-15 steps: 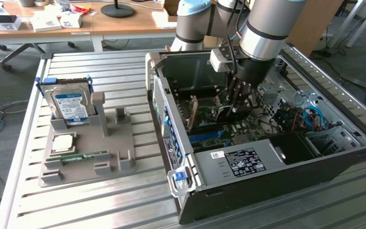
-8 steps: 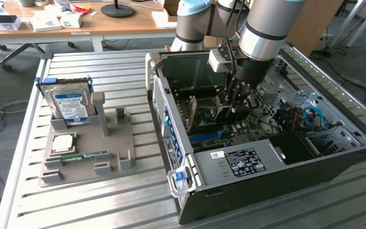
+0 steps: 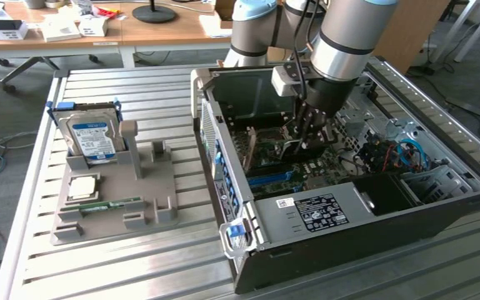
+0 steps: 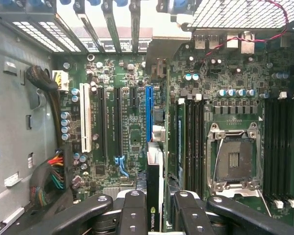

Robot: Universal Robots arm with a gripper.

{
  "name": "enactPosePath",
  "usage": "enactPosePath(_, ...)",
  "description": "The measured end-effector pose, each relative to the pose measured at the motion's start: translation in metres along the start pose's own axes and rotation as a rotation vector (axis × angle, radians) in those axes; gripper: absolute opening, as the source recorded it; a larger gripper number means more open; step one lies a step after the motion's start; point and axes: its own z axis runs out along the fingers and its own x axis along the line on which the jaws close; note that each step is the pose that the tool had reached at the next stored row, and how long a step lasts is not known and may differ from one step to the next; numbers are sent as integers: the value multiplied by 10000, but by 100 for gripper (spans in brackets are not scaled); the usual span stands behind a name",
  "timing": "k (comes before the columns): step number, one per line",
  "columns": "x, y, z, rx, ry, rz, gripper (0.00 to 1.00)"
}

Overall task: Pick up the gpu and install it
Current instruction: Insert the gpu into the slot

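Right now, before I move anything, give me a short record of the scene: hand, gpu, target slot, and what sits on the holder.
hand: inside the open computer case, shut on the gpu
gpu: held edge-on above the motherboard, in line with the blue slot
seating: cannot tell whether its edge has entered the slot
cpu socket: empty
grey holder: outside the case, carrying the hard drive upright and the memory stick standing on its long edge
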Motion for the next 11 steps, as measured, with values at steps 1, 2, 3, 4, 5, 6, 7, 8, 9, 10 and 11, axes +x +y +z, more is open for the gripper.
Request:
enactPosePath(1, 0, 0, 1, -1, 1, 1, 26)
enactPosePath(2, 0, 0, 2, -1, 1, 1, 26)
enactPosePath(3, 0, 0, 4, -1, 0, 2, 26)
enactPosePath(4, 0, 0, 5, 0, -1, 1, 26)
enactPosePath(5, 0, 0, 6, -1, -1, 1, 26)
enactPosePath(6, 1, 1, 9, -1, -15, 2, 26)
enactPosePath(7, 1, 1, 12, -1, -49, 3, 26)
enactPosePath(8, 0, 2, 13, -2, -74, 3, 26)
enactPosePath(9, 0, 1, 13, -2, -77, 2, 26)
enactPosePath(10, 0, 1, 13, -3, -77, 2, 26)
enactPosePath(11, 0, 0, 14, -3, -78, 1, 26)
